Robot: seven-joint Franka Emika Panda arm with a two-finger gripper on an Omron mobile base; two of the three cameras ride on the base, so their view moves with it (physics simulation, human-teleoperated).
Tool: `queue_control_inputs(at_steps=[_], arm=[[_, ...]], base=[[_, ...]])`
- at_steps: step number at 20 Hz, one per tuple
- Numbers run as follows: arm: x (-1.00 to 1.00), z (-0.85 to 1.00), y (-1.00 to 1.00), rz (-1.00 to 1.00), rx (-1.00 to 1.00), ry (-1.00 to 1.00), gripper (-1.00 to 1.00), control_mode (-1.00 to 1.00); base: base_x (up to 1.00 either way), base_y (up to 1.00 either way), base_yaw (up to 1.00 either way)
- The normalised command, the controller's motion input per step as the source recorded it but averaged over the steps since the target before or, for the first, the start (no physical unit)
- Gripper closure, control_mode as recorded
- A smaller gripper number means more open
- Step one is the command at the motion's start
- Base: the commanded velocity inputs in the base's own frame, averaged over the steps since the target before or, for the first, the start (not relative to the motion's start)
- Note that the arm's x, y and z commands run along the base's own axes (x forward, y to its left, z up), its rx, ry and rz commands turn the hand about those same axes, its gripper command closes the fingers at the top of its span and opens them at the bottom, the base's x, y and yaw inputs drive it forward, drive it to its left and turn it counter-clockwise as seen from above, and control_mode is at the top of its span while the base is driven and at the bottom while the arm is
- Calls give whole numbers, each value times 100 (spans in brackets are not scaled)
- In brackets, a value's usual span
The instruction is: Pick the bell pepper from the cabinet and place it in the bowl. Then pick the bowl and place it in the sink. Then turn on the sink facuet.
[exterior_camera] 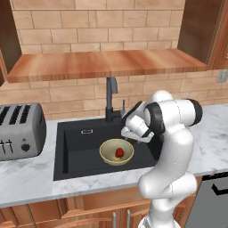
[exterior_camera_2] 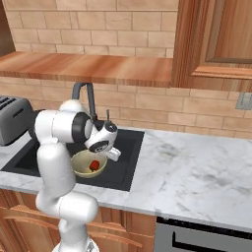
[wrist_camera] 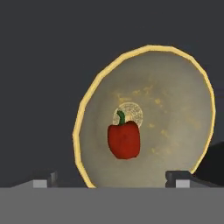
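While your arm bends low over the counter, the bowl (exterior_camera: 116, 151) sits on the floor of the black sink (exterior_camera: 78, 151), toward its right half, with the bell pepper (exterior_camera: 119, 153) lying inside it near the middle. From the hand view you can see the bowl's (wrist_camera: 175, 122) yellow rim and olive inside almost face on, the red bell pepper (wrist_camera: 124, 139) resting on its side with the green stem pointing up in that picture. Your gripper (wrist_camera: 111, 180) has its fingers spread wide; the two dark fingertips (wrist_camera: 43, 180) stand far apart at the bottom of the hand view, one on each side of the bowl's lower rim, and nothing is between them. Whether the tips touch the rim is hard to tell from this angle, though they look just clear of it. In the left base view the hand hangs just above the bowl's right edge. The sink faucet (exterior_camera: 111, 99) rises behind the basin, close beside your wrist. A grey toaster (exterior_camera: 20, 131) stands on the marble counter (exterior_camera: 26, 178) left of the sink, and the wooden shelf of the cabinet (exterior_camera: 102, 64) runs across the brick wall above.
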Motion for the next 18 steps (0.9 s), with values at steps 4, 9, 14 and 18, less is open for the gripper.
queue_control_inputs(at_steps=[4, 9, 14, 18], arm=[[-65, 75, -26, 0, 1, -13, -100, -100], [-73, 68, -31, 0, 13, 0, -100, -100], [-24, 37, -33, -3, 28, 27, -100, -100], [0, 71, -30, -9, 43, 32, -100, -100]], base=[[0, 0, 0], [0, 0, 0], [0, 0, 0], [0, 0, 0]])
